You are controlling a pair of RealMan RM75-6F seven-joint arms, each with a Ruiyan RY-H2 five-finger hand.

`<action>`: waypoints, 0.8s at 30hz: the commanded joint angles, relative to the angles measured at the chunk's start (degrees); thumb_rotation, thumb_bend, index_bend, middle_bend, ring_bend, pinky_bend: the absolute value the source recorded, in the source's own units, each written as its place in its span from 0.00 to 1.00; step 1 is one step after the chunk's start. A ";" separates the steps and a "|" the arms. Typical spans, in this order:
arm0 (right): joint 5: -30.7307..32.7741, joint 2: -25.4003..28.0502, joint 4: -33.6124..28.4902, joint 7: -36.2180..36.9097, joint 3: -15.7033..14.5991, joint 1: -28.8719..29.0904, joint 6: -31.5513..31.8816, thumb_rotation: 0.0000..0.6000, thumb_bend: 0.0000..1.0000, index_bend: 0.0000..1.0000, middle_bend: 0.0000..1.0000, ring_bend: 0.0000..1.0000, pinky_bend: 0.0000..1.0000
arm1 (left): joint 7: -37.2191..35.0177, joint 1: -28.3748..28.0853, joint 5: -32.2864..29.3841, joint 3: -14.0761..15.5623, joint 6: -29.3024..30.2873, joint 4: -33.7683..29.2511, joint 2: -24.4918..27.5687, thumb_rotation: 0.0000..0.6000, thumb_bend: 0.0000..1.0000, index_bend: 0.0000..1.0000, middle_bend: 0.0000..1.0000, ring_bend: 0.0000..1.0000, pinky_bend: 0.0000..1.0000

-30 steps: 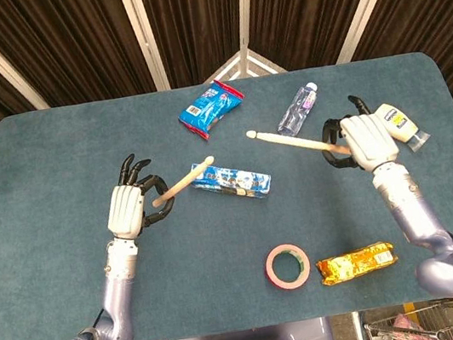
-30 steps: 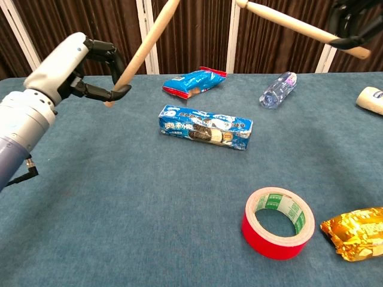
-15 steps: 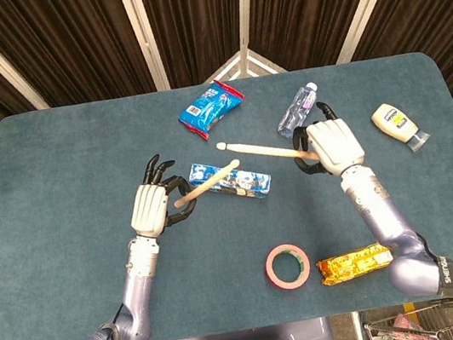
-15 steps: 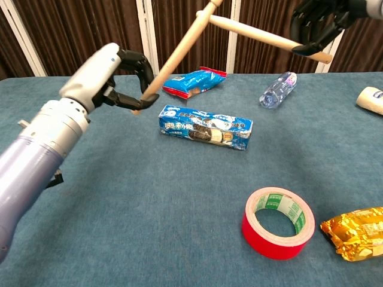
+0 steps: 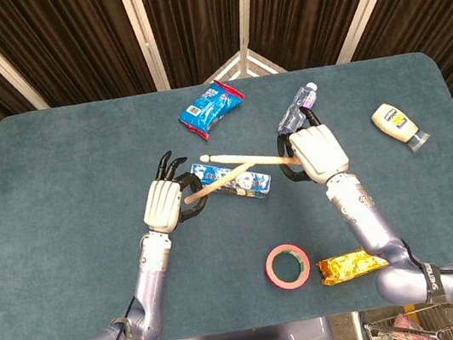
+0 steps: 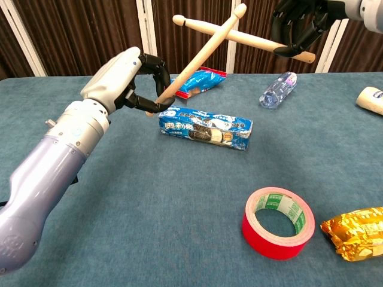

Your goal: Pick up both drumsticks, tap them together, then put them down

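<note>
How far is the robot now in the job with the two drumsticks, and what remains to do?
Done: both sticks are picked up. The left hand grips the left drumstick, and the right hand grips the right drumstick.
In hand: the sticks cross in the air above the cookie box, so the tap seems to be happening; actual contact is not certain.
Left: lay both sticks back on the table.

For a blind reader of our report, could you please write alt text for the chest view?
Two robot hands hold wooden drumsticks crossed in the air above a blue table: the left hand grips the left drumstick, the right hand the right drumstick. Below lie a cookie box, red tape roll and water bottle.
</note>
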 commanded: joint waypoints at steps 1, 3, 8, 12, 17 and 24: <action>-0.38 0.35 -0.46 0.00 -0.21 -0.09 0.27 1.00 0.46 0.70 0.58 0.49 0.04 | 0.57 -0.31 -0.31 -0.46 -0.08 -0.34 0.26 1.00 0.47 0.71 0.66 0.19 0.06; -0.63 0.48 -0.79 -0.03 -0.37 -0.09 0.47 1.00 0.46 0.70 0.58 0.49 0.04 | 1.42 -0.43 -0.29 -0.51 0.07 -0.46 0.49 1.00 0.47 0.71 0.66 0.19 0.06; -1.17 0.74 -2.00 0.65 -0.22 -0.06 0.80 1.00 0.46 0.70 0.59 0.49 0.04 | 3.04 -0.69 -0.67 -0.78 0.05 -1.12 0.79 1.00 0.47 0.71 0.66 0.19 0.06; -0.94 0.82 -2.66 -0.35 -0.16 0.56 0.94 1.00 0.46 0.70 0.59 0.49 0.04 | 3.22 -0.83 -0.48 -0.38 -0.02 -1.75 0.70 1.00 0.47 0.72 0.66 0.19 0.06; 1.13 0.20 -3.20 -1.81 0.08 1.62 1.15 1.00 0.46 0.70 0.59 0.49 0.04 | 2.41 -1.10 0.16 -0.11 0.70 -2.30 0.06 1.00 0.47 0.72 0.66 0.19 0.06; 2.49 -0.26 -3.80 -2.64 -0.17 2.25 1.71 1.00 0.46 0.70 0.59 0.49 0.04 | 1.29 -1.04 0.59 -0.17 1.91 -2.15 -0.30 1.00 0.47 0.72 0.67 0.19 0.06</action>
